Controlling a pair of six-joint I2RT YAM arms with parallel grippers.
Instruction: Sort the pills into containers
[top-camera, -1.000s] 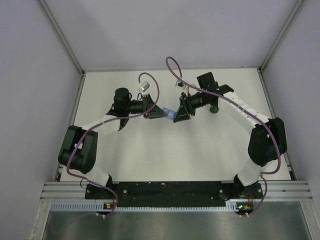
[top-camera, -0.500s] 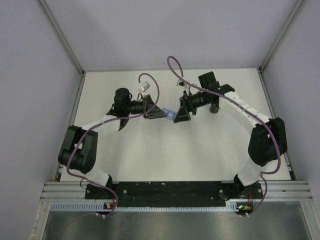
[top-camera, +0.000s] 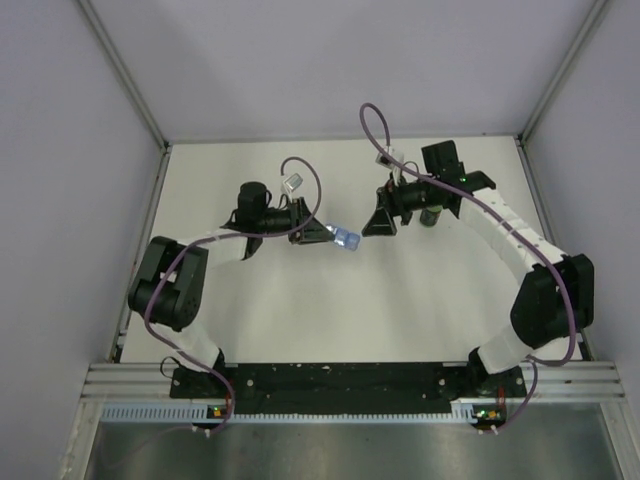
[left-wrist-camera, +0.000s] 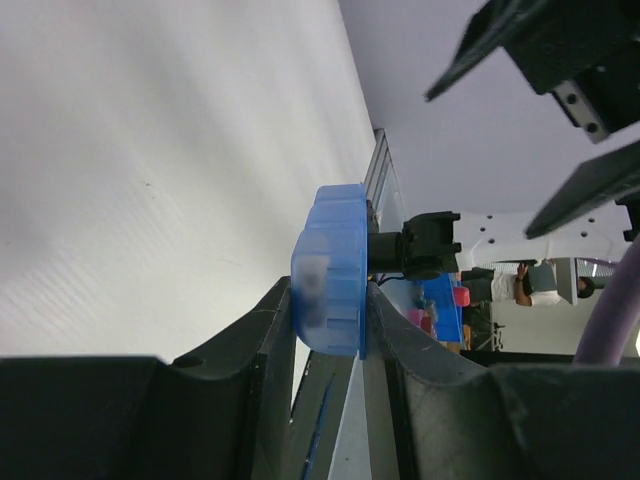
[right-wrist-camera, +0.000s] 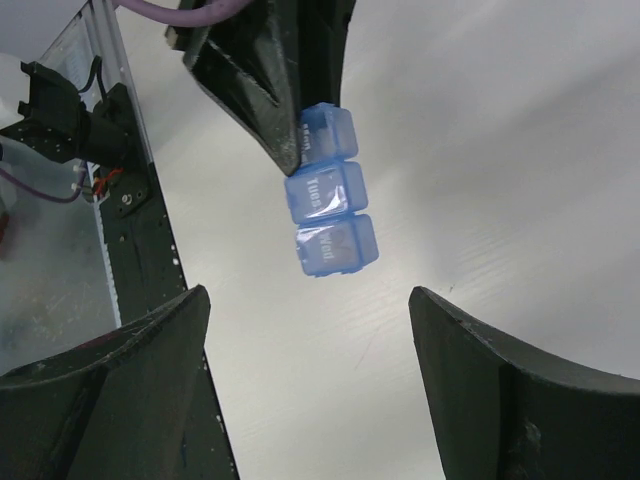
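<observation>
The containers are one translucent blue pill box with three lidded compartments in a row, held above the white table. My left gripper is shut on one end of it, and its black fingers press both sides of the box. In the right wrist view the box hangs free at its other end, with the lids marked "Tues" and "Wed" facing the camera. My right gripper stands open a short way to the right of the box, with nothing between its fingertips. The pills are out of view.
The white table is walled at the back and on both sides. An aluminium rail runs along the near edge by the arm bases. Purple cables loop above both wrists.
My right gripper has opened, let go of the pill box and drawn back to the right. The left gripper has kept the box and moved slightly down.
</observation>
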